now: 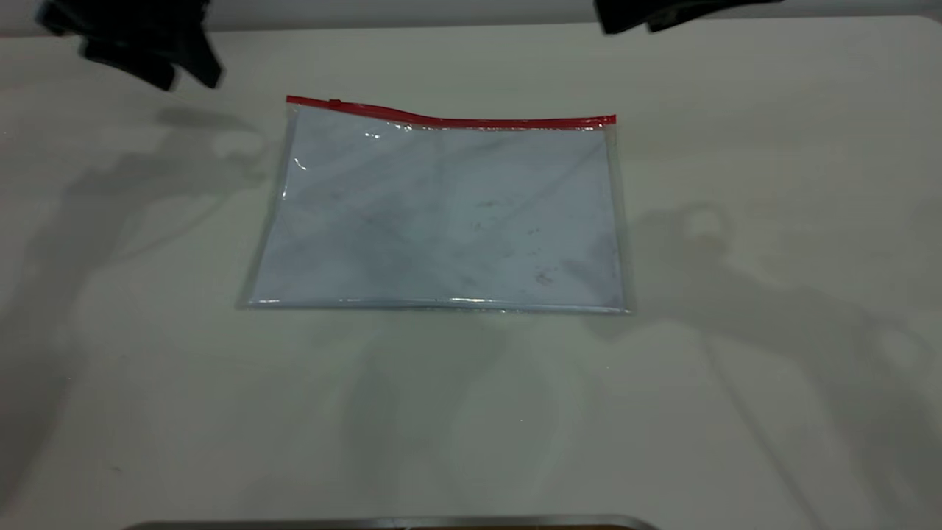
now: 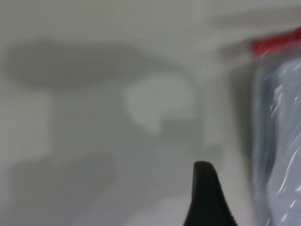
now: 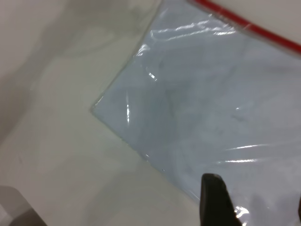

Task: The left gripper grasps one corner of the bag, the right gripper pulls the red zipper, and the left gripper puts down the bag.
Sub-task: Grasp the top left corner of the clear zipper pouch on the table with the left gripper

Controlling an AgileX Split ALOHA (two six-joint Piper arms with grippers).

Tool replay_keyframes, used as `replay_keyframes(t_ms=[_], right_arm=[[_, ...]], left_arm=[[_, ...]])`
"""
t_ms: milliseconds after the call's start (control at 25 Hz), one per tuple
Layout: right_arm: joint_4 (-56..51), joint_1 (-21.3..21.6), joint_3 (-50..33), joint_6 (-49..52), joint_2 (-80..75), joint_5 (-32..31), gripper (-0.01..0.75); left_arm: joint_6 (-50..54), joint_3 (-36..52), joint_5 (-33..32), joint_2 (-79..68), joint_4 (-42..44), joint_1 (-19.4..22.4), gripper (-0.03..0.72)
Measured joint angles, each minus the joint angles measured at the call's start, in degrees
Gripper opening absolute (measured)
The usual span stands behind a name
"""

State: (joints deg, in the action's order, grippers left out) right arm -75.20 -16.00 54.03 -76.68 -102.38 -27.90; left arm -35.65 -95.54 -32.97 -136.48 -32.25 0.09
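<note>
1. Exterior: bag [image 1: 441,213] lies flat mid-table, zipper [image 1: 449,118] along its far edge. Left gripper [image 1: 140,44] hangs near the zipper-end corner [image 1: 293,103], nothing held; right gripper [image 1: 662,15] hangs back.
2. Left wrist: one fingertip [image 2: 207,197] beside the bag; can't tell jaw state.
3. Right wrist: fingertip [image 3: 214,200] over plastic, jaws unclear. Looks like the grasp step hasn't started; next is dropping onto that corner.

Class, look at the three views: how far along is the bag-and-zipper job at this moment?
Nothing looks done yet. The bag lies flat on the table, ungripped, its red zipper with the slider near the left end. In hand: the left gripper hangs near the corner of the bag; the right gripper is at the far edge. Left: grasp, zip pull, set-down.
</note>
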Motion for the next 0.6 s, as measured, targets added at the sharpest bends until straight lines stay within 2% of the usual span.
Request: replay_keyframes(t_ms=[120,240,600], right_arm=[[-0.67,0.0,0.51,0.0,-1.03,0.16,0.456],[-0.72,0.0,0.57,0.0,-1.4,0.22,0.456],[-0.92,0.0,0.57,0.0,-1.4,0.22,0.456]], left_arm=[[-7.89,-7.38,-6.36,-6.27,-7.39,1.19,0.546],[-11.35,-12.72,-11.11,-11.5,-12.42,2.41,0.546],[-16.75,-17.39,-13.41,-18.35,-19.34,2.45,0.546]])
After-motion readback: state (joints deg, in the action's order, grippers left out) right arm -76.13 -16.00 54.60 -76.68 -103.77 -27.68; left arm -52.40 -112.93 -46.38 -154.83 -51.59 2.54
